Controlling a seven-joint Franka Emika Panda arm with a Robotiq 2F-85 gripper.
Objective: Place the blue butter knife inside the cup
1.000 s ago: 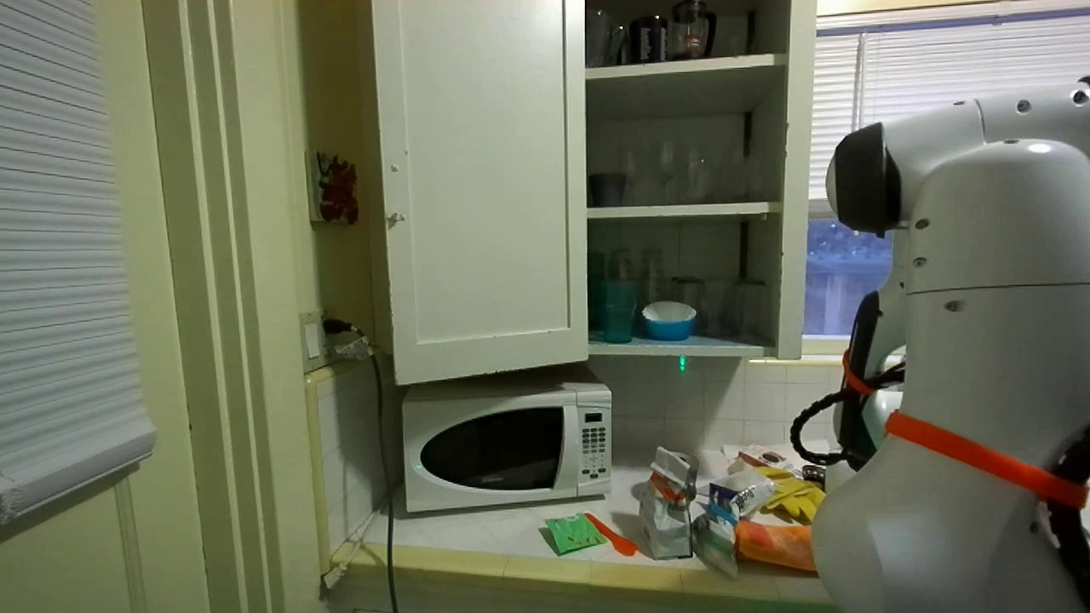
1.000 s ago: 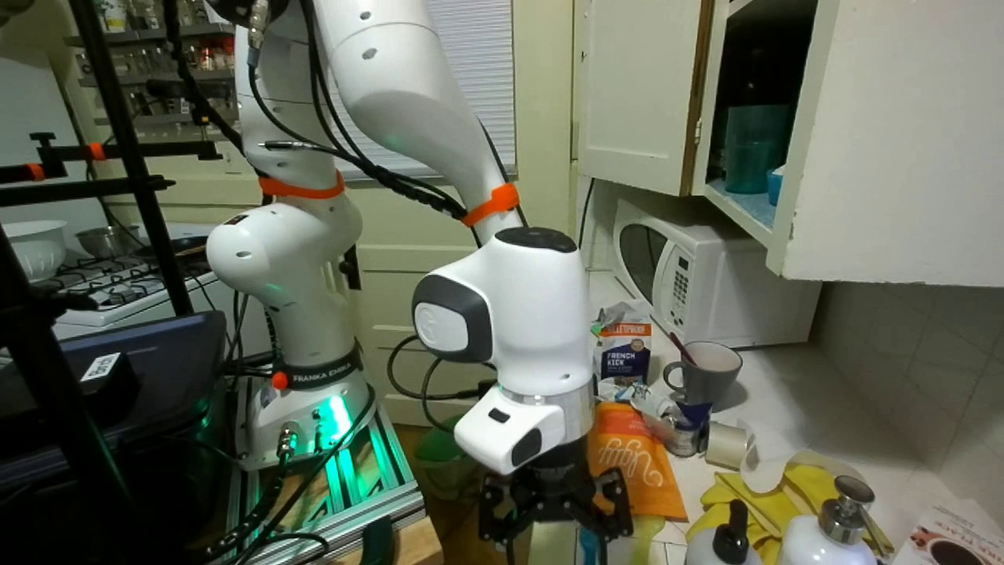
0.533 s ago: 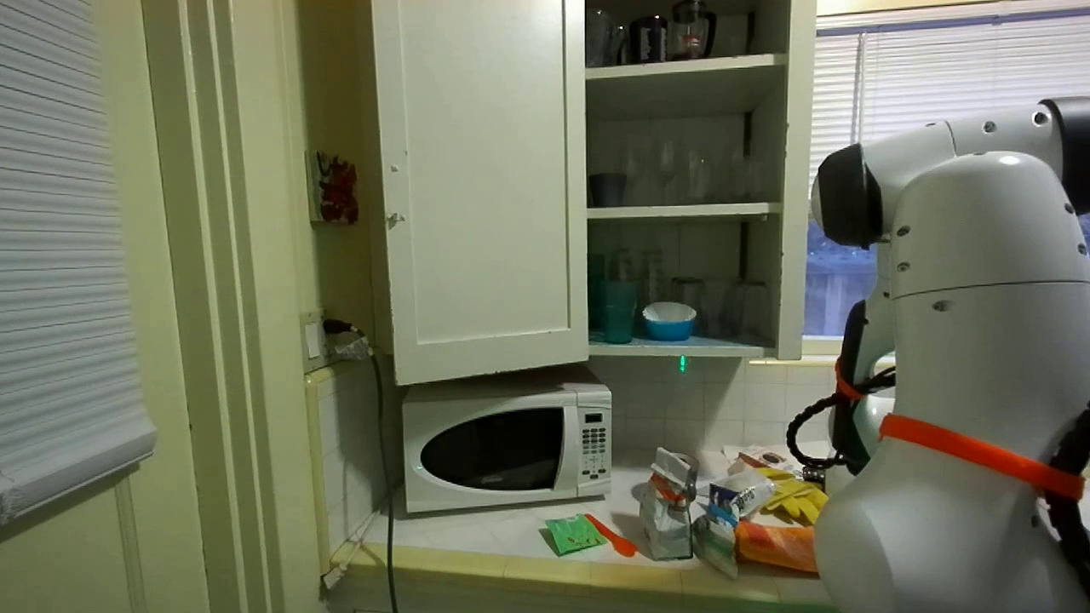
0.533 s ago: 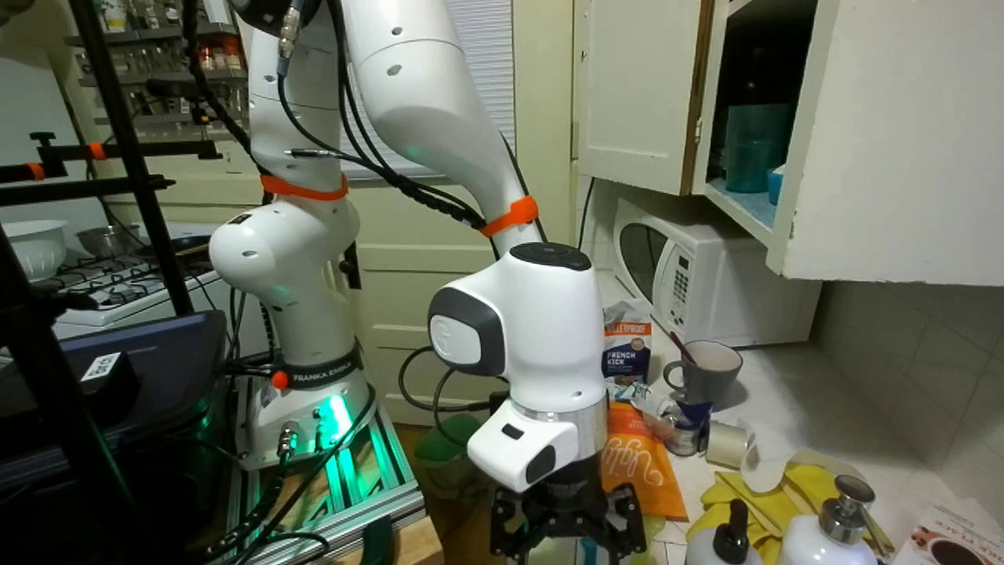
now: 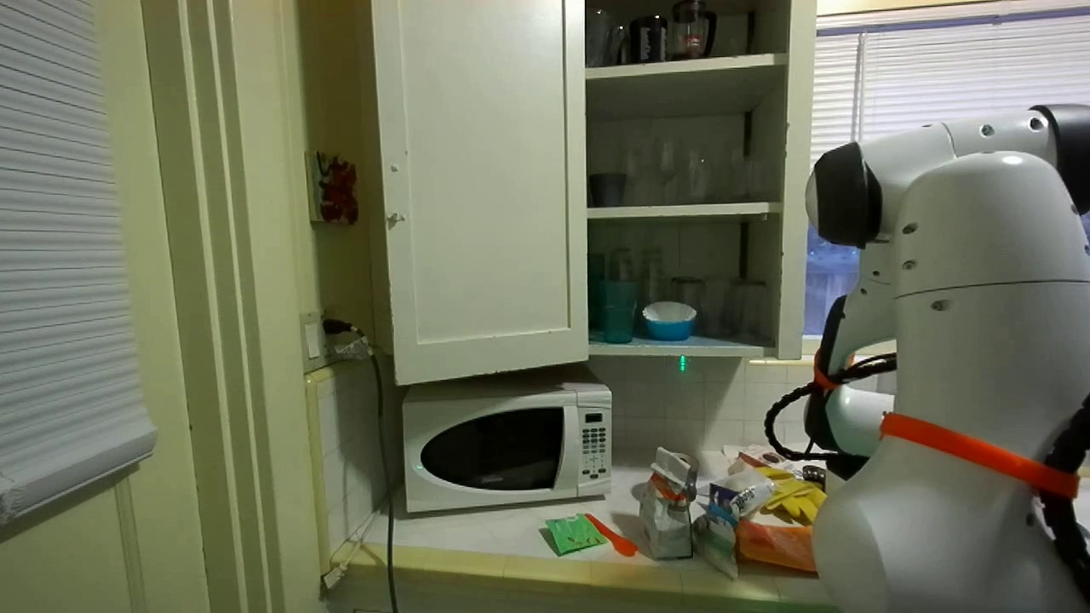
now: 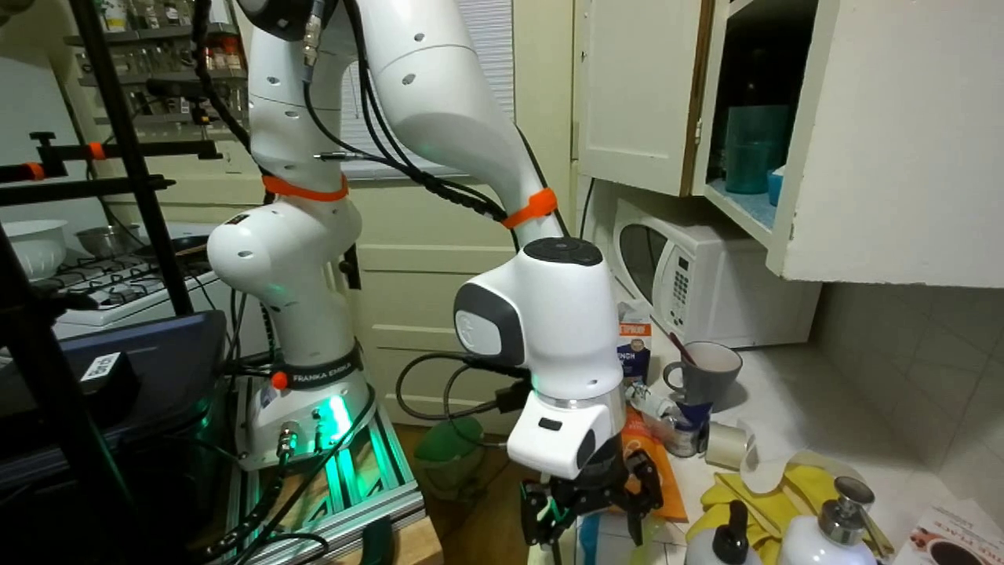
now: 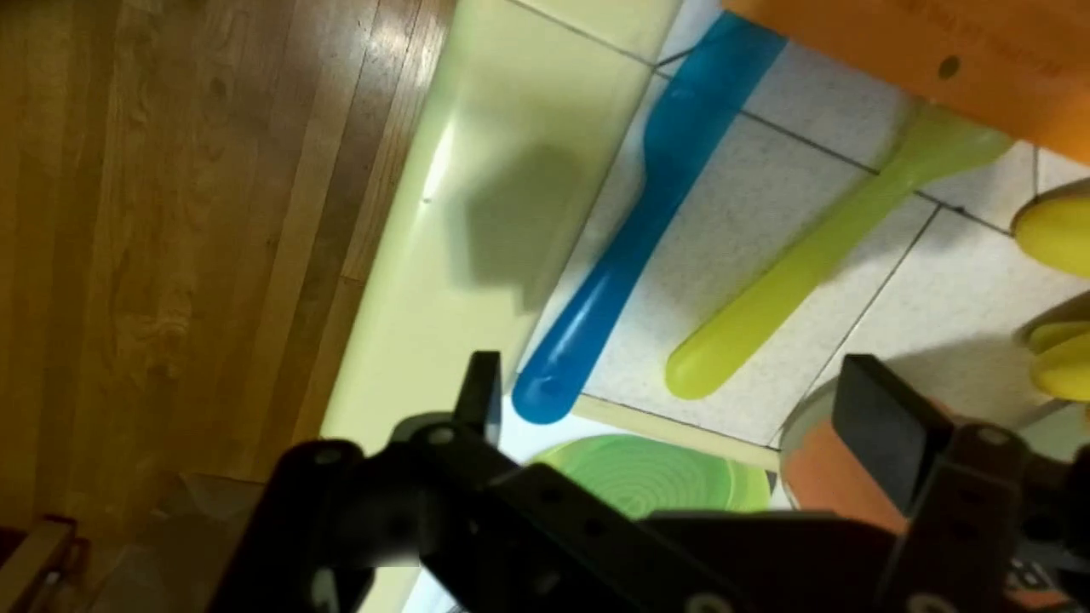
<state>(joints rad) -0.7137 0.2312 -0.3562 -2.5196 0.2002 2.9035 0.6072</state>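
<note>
- One knife [image 7: 651,213], the target, lies flat on the table [image 7: 758,213] between the edge trim [image 7: 426,323] and the green utensil [image 7: 800,277], outside the cup [image 6: 710,380], which stands upright near the microwave [image 6: 745,286].
- Tool [image 7: 681,404]: jaws spread wide, gripping nothing; the step is judged to be the approach.
- Turn the wrist until the jaws face squarely across the handle, which runs obliquely.
- Advance to mid-handle before lowering; a pinch at the very end would probably let the blade swing.
- Centre with care: one jaw may strike the edge trim, the other the green utensil.
- Lift slowly; the blade meets the orange bag [image 7: 1005,60] and may lie partly beneath it.
</note>
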